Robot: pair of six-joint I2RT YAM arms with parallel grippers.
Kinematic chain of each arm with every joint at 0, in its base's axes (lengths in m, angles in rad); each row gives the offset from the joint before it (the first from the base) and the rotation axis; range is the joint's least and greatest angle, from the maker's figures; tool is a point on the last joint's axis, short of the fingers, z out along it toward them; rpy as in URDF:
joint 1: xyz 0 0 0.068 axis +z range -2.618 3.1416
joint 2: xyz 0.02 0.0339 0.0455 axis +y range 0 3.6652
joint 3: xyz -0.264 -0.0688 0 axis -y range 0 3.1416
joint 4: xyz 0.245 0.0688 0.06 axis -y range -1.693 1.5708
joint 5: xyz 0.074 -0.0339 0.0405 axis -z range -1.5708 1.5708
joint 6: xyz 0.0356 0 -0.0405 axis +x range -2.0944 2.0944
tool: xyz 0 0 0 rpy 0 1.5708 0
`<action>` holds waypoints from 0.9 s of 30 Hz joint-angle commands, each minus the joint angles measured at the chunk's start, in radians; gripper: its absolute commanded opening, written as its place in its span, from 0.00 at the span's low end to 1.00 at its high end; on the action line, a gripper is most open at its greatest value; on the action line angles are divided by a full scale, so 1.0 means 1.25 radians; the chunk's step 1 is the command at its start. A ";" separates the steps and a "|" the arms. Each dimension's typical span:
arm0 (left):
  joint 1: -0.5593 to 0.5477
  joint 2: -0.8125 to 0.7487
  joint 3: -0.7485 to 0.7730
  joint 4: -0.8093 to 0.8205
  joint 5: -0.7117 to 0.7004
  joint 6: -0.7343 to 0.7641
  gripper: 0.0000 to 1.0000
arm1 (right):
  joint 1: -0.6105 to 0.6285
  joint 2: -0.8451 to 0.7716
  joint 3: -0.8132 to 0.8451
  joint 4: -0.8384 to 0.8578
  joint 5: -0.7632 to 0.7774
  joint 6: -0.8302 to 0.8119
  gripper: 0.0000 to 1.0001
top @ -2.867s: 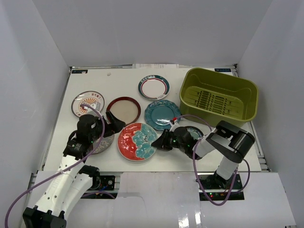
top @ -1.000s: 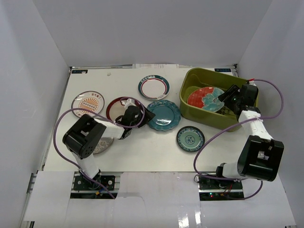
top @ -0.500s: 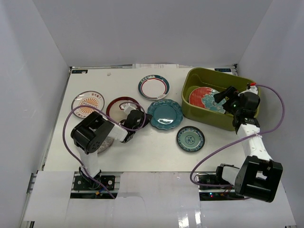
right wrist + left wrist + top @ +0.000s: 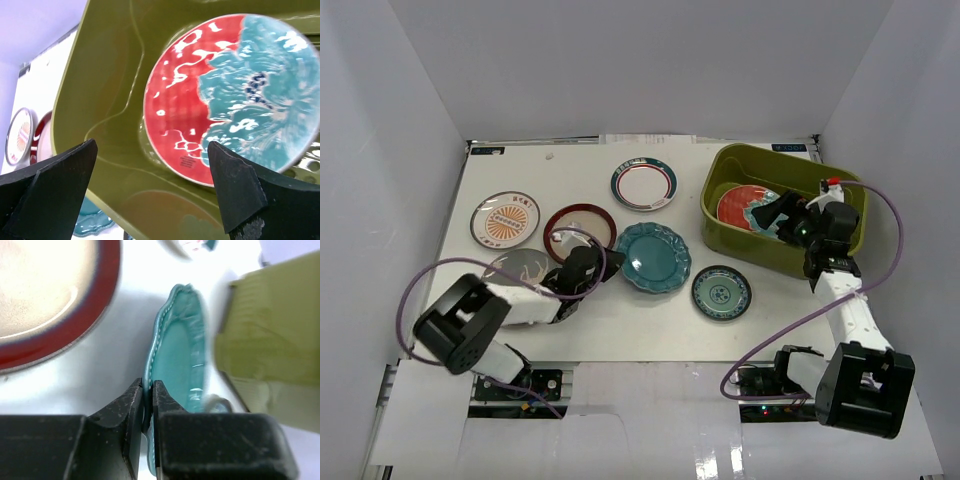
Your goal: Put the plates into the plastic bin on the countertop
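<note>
My left gripper (image 4: 604,264) is shut on the left rim of the scalloped teal plate (image 4: 654,256), which sits mid-countertop; the left wrist view shows the rim pinched between the jaws of the gripper (image 4: 148,390), the plate (image 4: 180,345) stretching away. The red-and-teal floral plate (image 4: 740,205) lies tilted inside the olive plastic bin (image 4: 760,160). My right gripper (image 4: 775,215) hovers open above it, nothing between its fingers; in the right wrist view the gripper (image 4: 151,145) frames the floral plate (image 4: 225,90) and the bin wall (image 4: 110,90).
On the white countertop (image 4: 620,320) lie an orange sunburst plate (image 4: 505,220), a red-rimmed cream plate (image 4: 578,228), a green-rimmed white plate (image 4: 644,184), a small blue-green plate (image 4: 721,292) and a grey plate (image 4: 515,268) under my left arm. Grey walls enclose the surface.
My left gripper shut on the teal plate's rim and drew it slightly nearer and left. My right gripper opened, left the floral plate in the bin, and drew back a little.
</note>
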 commanded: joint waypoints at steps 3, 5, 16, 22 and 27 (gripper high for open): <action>-0.006 -0.232 -0.049 -0.076 -0.005 0.075 0.00 | 0.068 0.091 0.059 -0.051 -0.042 -0.062 0.95; -0.006 -0.280 -0.057 -0.103 0.010 0.083 0.00 | 0.114 0.121 0.092 -0.071 -0.037 -0.078 0.93; 0.002 -0.566 -0.005 -0.272 0.022 0.142 0.00 | 0.286 0.191 0.250 -0.159 0.000 -0.144 0.84; 0.003 -0.608 0.053 -0.296 0.071 0.156 0.00 | 0.323 0.091 0.259 -0.126 -0.039 -0.139 0.98; 0.004 -0.639 0.089 -0.298 0.118 0.145 0.00 | 0.333 0.034 0.190 -0.039 -0.289 -0.135 0.90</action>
